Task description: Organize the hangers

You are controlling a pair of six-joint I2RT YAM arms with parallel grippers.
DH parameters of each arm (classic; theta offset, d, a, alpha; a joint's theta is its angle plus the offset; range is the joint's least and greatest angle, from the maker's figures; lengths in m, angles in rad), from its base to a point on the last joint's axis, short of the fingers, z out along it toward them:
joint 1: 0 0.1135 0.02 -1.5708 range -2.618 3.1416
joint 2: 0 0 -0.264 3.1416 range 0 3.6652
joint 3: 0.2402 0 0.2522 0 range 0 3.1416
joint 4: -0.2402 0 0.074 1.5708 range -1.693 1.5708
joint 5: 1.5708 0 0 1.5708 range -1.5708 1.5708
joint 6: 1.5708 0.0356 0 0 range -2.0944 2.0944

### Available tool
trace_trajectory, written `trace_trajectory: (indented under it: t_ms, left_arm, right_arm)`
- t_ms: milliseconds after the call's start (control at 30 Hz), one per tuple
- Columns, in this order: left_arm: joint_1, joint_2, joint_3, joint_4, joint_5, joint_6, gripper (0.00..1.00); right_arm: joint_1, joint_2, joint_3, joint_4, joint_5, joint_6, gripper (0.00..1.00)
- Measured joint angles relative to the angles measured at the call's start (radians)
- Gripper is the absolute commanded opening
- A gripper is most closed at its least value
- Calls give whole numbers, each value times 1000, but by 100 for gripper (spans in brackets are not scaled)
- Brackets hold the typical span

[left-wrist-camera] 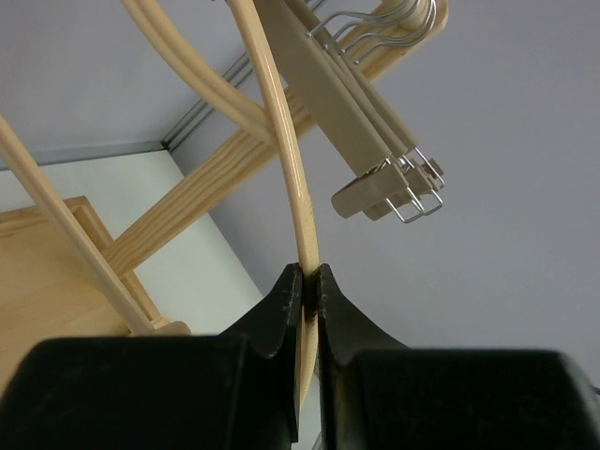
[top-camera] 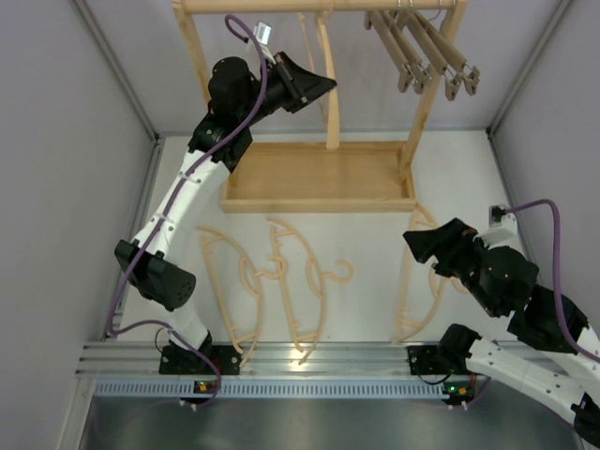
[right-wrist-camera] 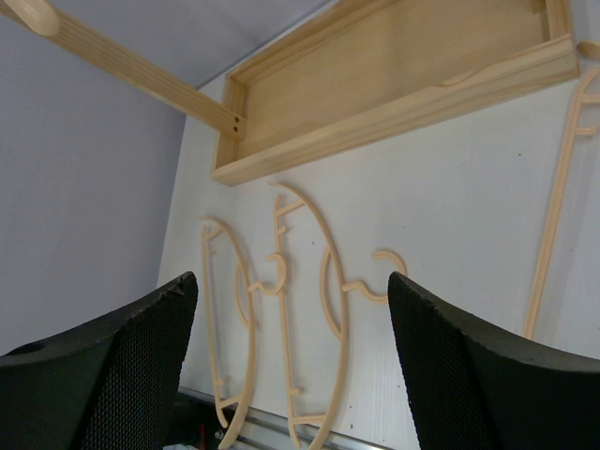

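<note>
Top external view: the desk (top-camera: pixel 469 187) carries the rack (top-camera: pixel 192 52). Its tray (top-camera: pixel 319 202) sits low and its rail (top-camera: pixel 309 6) runs across the top. Four clamp bars (top-camera: pixel 422 52) hang bunched at the rail's right end.

One curved hanger (top-camera: pixel 330 122) stands steeply at mid-rack, above the tray, and the left fingers (top-camera: pixel 314 86) pinch it by its thin arm. The left wrist view shows both fingers pressed flat against that arm. Whether its hook is over the rail cannot be told.

Three more curved hangers lie flat on the desk. Two are side by side (right-wrist-camera: pixel 344 309) in front of the tray, and one (top-camera: pixel 405 281) is to the right. The right fingers (top-camera: pixel 424 244) hover spread above that third one, holding nothing.

Likely trouble:
- The pinch is on a narrow, smooth arm far from the hook. The hanger could swivel in the grip, and the hook could meet the rail askew or miss it.
- If the fingers let go before the hook seats, the hanger would drop into the tray.
- The clamp bars hang near. A sideways swing could knock them and set them rocking.
- The desk hangers lie flat and thin, so fingers coming down on them may scrape the desk or skid off.
- The hook of one of the pair seems to touch its neighbour. Lifting one may drag the other.
</note>
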Motion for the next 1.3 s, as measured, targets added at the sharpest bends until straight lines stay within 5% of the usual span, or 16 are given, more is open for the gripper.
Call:
trace_trajectory:
  t_ms: [667,800,1133,1300]
  left_arm:
    - [45,-6,-170,198,35,-122,0]
    - [45,-31,-206,217,34,-121,24]
    - [46,-137,-284,214,37,-80,59]
    - [46,-213,-320,188,36,-34,64]
  right_arm:
    - [0,-11,-29,-16,-9,19,79]
    - [0,-16,-29,-15,-11,19,79]
    - [1,-40,-47,-20,-12,25,79]
    - [1,-48,-47,-20,-11,26,79]
